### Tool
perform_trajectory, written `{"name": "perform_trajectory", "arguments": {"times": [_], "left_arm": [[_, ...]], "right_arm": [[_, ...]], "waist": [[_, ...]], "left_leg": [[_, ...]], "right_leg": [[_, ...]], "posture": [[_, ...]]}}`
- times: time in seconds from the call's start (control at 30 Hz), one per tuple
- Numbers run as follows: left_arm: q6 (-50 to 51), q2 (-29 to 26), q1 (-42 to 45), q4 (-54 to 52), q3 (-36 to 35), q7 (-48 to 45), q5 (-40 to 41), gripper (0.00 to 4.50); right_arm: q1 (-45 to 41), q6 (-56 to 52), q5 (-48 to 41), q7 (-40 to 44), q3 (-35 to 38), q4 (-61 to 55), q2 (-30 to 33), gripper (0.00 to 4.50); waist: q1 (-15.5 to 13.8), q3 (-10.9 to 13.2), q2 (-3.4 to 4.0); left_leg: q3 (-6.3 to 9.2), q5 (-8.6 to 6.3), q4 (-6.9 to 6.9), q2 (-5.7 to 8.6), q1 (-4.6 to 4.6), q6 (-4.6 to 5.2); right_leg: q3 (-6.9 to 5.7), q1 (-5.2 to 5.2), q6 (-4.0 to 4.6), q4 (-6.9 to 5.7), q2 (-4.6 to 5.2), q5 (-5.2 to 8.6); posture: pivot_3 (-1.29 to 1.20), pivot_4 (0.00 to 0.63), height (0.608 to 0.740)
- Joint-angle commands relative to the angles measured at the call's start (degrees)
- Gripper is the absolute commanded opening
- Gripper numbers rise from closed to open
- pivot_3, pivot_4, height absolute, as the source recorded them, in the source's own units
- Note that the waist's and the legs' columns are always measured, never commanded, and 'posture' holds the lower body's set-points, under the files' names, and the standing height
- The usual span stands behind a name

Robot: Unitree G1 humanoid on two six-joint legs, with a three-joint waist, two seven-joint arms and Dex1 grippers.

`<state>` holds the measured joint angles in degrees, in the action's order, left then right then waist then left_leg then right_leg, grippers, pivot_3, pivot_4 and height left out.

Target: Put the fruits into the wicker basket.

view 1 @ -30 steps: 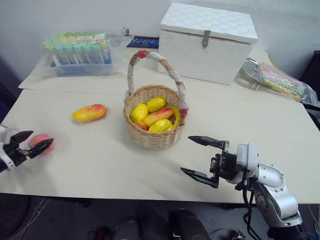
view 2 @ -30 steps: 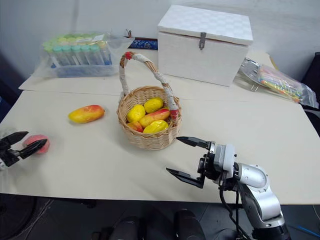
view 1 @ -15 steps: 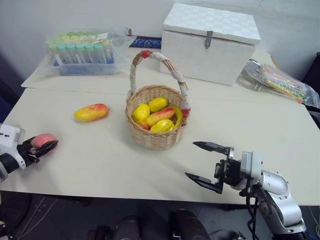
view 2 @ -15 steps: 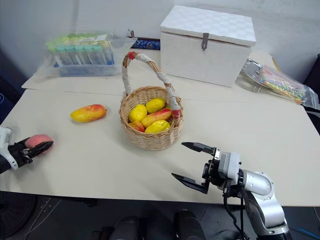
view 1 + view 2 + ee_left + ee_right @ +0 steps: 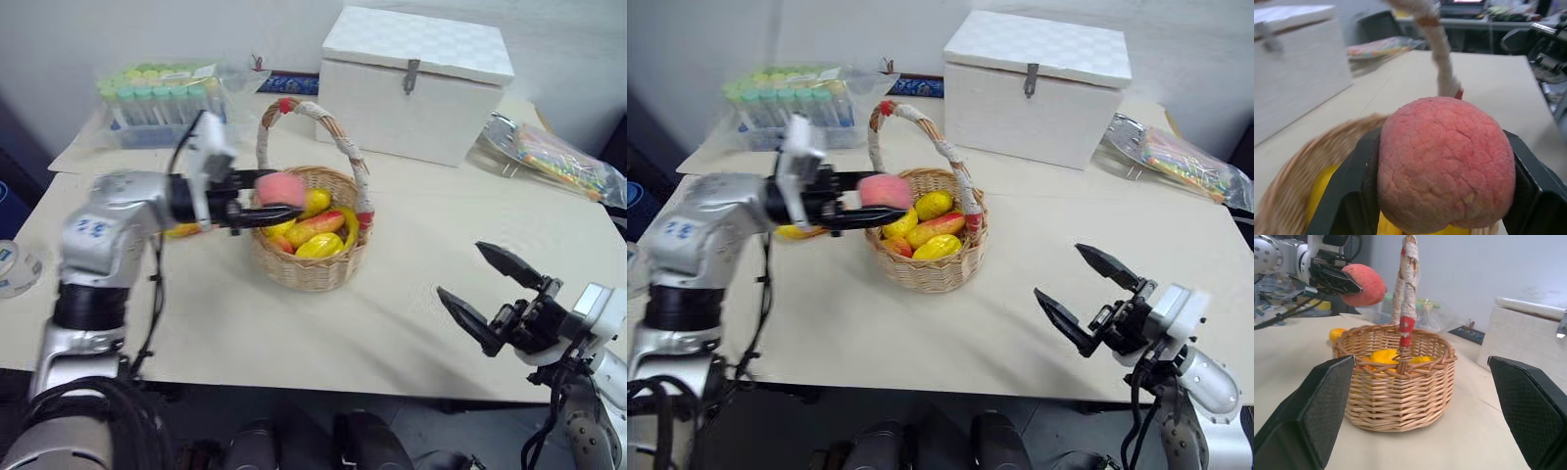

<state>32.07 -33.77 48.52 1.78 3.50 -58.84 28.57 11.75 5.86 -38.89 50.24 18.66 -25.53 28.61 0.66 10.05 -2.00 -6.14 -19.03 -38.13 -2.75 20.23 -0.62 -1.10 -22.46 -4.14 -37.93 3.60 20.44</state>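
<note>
One peach [image 5: 281, 186], now lifted over wicker basket [image 5: 312, 264].

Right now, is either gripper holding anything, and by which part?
The left gripper holds the small round pink-red peach across its sides, over the wicker basket. The right gripper holds nothing, jaws open.

The basket [image 5: 311, 257] was set near the middle of the tabletop [image 5: 392, 323], with fruit lying in it. A peach [image 5: 279, 187] was held by the left claw [image 5: 277, 203] above the basket's left rim. A mango [image 5: 795, 232] lay left of the basket, partly hidden behind the arm. A box [image 5: 413, 83] stood behind the basket, a rack of tubes [image 5: 162, 93] at the far left. The right claw [image 5: 487, 290] was kept to the basket's front right.
</note>
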Motion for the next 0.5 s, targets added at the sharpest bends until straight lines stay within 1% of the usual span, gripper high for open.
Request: {"name": "perform_trajectory", "arguments": {"times": [0.03, 0.1, 0.23, 0.27, 0.3, 0.37, 0.43, 0.5], "left_arm": [[-4.6, 1.6, 0.8, 5.0, 1.8, 1.9, -5.2, 2.53], [-6.3, 3.1, 0.8, 6.0, 1.5, 2.3, -5.6, 3.24], [-7.7, 3.8, -0.2, 5.8, 1.2, 1.8, -6.3, 4.32], [-7.9, 3.8, -0.4, 5.8, 1.2, 1.7, -6.4, 4.48], [-8.1, 3.4, -0.9, 5.4, 1.2, 0.9, -6.4, 4.48], [-5.6, 1.6, -2.2, 3.1, -2.1, 0.2, -3.2, 4.48], [-2.7, -1.3, -4.5, 0.1, -5.2, -1.1, -0.4, 4.48], [-2.3, -6.0, -9.6, -2.9, -8.6, -3.8, 1.2, 4.48]], "right_arm": [[0.2, 0.2, 1.1, -2.4, -0.5, -3.2, -1.2, 4.5], [-0.6, -0.5, 2.5, -4.3, -1.7, -4.0, -1.4, 4.5], [-2.6, -2.6, 4.0, -7.0, -3.2, -5.5, -1.0, 4.5], [-3.0, -3.1, 4.1, -7.5, -3.4, -5.8, -0.9, 4.5], [-3.5, -3.7, 4.3, -8.0, -3.7, -6.2, -0.8, 4.5], [-6.1, -6.9, 2.6, -10.2, -5.0, -7.1, -1.0, 4.5], [-8.4, -9.0, 2.1, -10.1, -6.7, -7.8, -0.3, 4.5], [-11.5, -9.6, 2.9, -9.7, -8.3, -7.9, -0.1, 4.5]], "waist": [[0.3, 0.0, 0.04], [0.5, 0.0, 0.06], [0.6, 0.0, 0.07], [0.6, 0.0, 0.07], [0.6, 0.0, 0.07], [0.8, 0.0, 0.07], [1.2, 0.1, 0.1], [1.6, 0.1, 0.23]], "left_leg": [[0.05, 0.01, 0.02, 0.0, -0.04, -0.03], [0.09, 0.03, 0.01, -0.02, -0.01, -0.07], [0.11, 0.03, -0.03, -0.01, 0.04, -0.07], [0.12, 0.03, -0.03, -0.01, 0.04, -0.07], [0.14, 0.03, -0.03, -0.02, 0.04, -0.07], [0.14, 0.03, -0.03, -0.02, 0.03, -0.07], [0.12, 0.03, -0.03, -0.04, 0.05, -0.07], [0.21, 0.02, 0.02, -0.07, 0.04, -0.12]], "right_leg": [[0.08, -0.02, 0.0, -0.01, -0.07, 0.0], [0.14, -0.08, 0.0, -0.02, -0.09, 0.0], [0.17, -0.11, 0.0, -0.04, -0.06, 0.0], [0.17, -0.11, 0.0, -0.05, -0.06, 0.0], [0.16, -0.11, 0.0, -0.05, -0.06, 0.0], [0.16, -0.1, 0.0, -0.05, -0.05, 0.0], [0.19, -0.13, 0.0, -0.07, -0.06, 0.0], [0.23, -0.18, 0.01, -0.1, -0.11, 0.0]], "posture": [[0.0, 0.15, 0.74], [0.0, 0.15, 0.74], [0.0, 0.15, 0.74], [0.0, 0.15, 0.74], [0.0, 0.15, 0.74], [0.0, 0.15, 0.74], [0.0, 0.15, 0.74], [0.0, 0.15, 0.74]]}}
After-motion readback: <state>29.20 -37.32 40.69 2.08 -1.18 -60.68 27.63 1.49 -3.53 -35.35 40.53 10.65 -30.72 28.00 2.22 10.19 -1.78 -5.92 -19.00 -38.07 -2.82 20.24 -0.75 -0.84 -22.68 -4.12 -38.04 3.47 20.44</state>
